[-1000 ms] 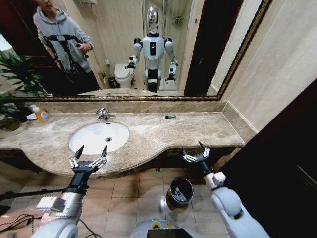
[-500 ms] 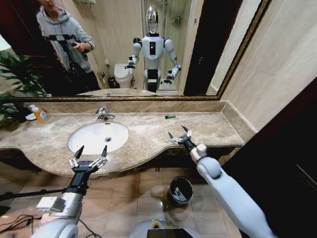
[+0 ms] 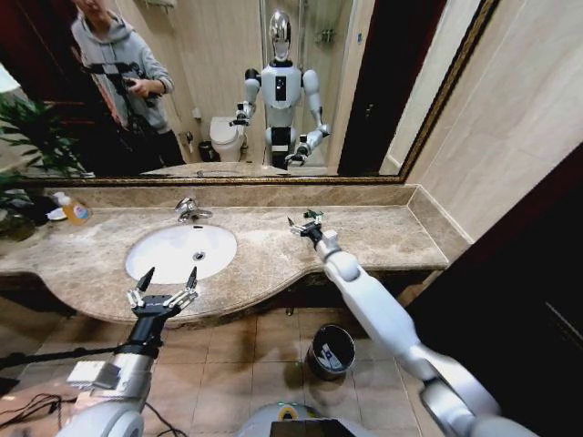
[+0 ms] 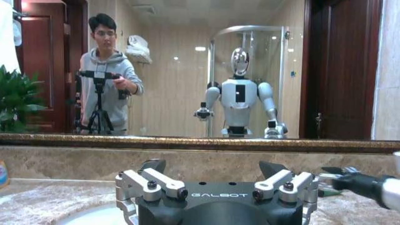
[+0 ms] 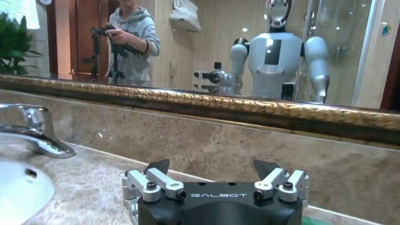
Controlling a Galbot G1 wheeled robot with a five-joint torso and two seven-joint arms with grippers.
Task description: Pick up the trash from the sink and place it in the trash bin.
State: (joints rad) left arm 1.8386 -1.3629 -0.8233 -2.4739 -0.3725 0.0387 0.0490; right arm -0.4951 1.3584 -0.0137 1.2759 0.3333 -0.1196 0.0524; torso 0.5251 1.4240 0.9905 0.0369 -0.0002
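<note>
The white oval sink [image 3: 164, 255] is set in the marble countertop, with its chrome faucet [image 3: 189, 210] behind it. A tiny green-black piece of trash [image 3: 316, 214] lies on the counter near the back wall. My right gripper [image 3: 305, 221] hovers open right beside that piece, its arm stretched out across the counter. In the right wrist view the open gripper [image 5: 212, 166] faces the wall and mirror. My left gripper [image 3: 164, 287] stays open at the counter's front edge, just before the sink. On the floor below the counter stands the dark round trash bin [image 3: 330, 350] with white bits inside.
An orange-labelled soap bottle [image 3: 77, 211] and a plant [image 3: 23, 155] sit at the counter's far left. A large mirror [image 3: 228, 82] runs along the back wall. A side wall closes the counter on the right.
My right arm has moved from the counter's front edge and reached across the counter to the green-black piece. The left arm has not moved.
</note>
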